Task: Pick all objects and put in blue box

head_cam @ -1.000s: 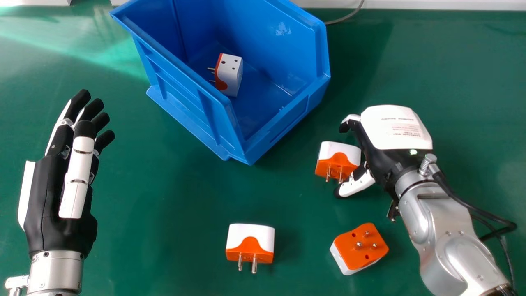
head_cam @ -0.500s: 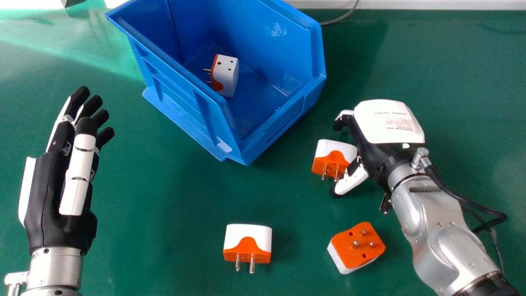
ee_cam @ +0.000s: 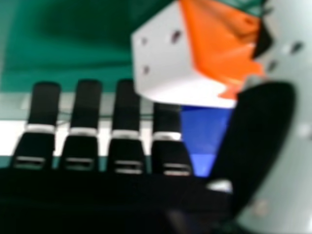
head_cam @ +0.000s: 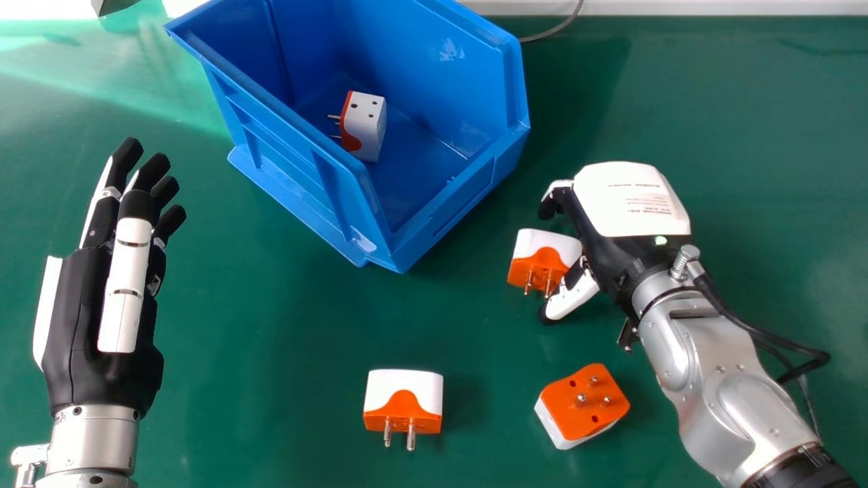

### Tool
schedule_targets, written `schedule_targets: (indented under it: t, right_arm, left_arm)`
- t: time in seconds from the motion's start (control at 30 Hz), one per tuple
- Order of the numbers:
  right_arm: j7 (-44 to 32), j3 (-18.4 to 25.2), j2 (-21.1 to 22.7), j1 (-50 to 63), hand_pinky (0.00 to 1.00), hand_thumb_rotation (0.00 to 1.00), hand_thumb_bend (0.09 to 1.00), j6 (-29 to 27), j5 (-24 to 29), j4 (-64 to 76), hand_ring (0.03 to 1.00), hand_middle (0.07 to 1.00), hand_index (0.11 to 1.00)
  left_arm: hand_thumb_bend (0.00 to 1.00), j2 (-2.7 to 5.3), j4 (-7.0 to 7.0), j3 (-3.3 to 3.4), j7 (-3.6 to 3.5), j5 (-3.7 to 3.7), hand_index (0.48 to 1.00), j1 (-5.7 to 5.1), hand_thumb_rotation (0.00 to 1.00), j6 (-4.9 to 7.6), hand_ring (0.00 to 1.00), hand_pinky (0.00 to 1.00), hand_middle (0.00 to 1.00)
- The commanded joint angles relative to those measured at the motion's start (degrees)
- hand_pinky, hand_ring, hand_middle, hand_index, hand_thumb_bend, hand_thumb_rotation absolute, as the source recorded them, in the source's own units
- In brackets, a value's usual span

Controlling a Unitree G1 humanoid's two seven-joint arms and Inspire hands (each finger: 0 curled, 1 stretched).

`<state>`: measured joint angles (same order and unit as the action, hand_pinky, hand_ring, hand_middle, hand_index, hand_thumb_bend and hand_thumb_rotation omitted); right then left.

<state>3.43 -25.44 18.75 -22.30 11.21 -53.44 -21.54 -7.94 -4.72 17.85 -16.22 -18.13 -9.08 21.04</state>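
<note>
From where I stood, the right hand [head_cam: 630,203] was palm-down low over the green table [head_cam: 305,325], its fingers reaching out fairly straight and its thumb set well away from them. In that gap sat the nearest adapter [head_cam: 536,257], white and orange, to the right of the blue box [head_cam: 285,159] and outside it, its pins turned toward the robot. From the right hand view, the row of fingers was extended with small spaces between them, the adapter lying close to the thumb; I could not tell whether the hand was bearing on it at all. The left hand [head_cam: 74,325] was at the robot's left, apart from everything, fingers loosely spread and pointing away, thumb lying across in front of the palm. One adapter, call it the boxed adapter [head_cam: 366,125], was already inside, resting on the floor of the box with its pins to the left. Nearer the robot were two more on the table: the middle adapter [head_cam: 403,400], pins toward the robot, and the tilted-looking right adapter [head_cam: 583,403], orange face and pins up. Beyond the box, a thin cable [head_cam: 556,29] curved along the far edge.
</note>
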Motion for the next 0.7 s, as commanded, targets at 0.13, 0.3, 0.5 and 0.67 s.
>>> schedule_targets:
  t: [0.13,0.3,0.5,0.67]
  right_arm:
    - [1.0,1.1,0.8,-0.2,0.44,0.06,0.597,-4.2,4.5,-1.4,0.485,0.545,0.536]
    - [1.1,1.3,1.6,-0.4,0.39,0.04,0.56,-6.6,6.2,-2.2,0.463,0.536,0.525]
    - [1.0,1.2,2.4,-0.4,0.35,0.02,0.527,-8.7,6.9,-2.6,0.447,0.537,0.513]
    - [-0.9,1.1,2.9,-0.4,0.34,0.01,0.515,-8.0,7.6,-2.2,0.443,0.538,0.509]
  left_arm:
    - [0.53,-0.39,1.58,0.42,0.31,-0.19,0.933,0.27,0.77,0.69,0.93,0.94,0.93]
    - [0.53,-0.39,1.7,0.29,0.91,0.38,0.929,0.32,0.77,0.6,0.93,0.93,0.93]
    - [0.52,-0.17,1.13,0.32,0.79,-0.33,0.933,0.67,0.77,0.83,0.93,0.94,0.93]
    - [0.52,-0.3,1.13,0.25,0.71,0.08,0.946,0.54,0.76,1.03,0.94,0.94,0.94]
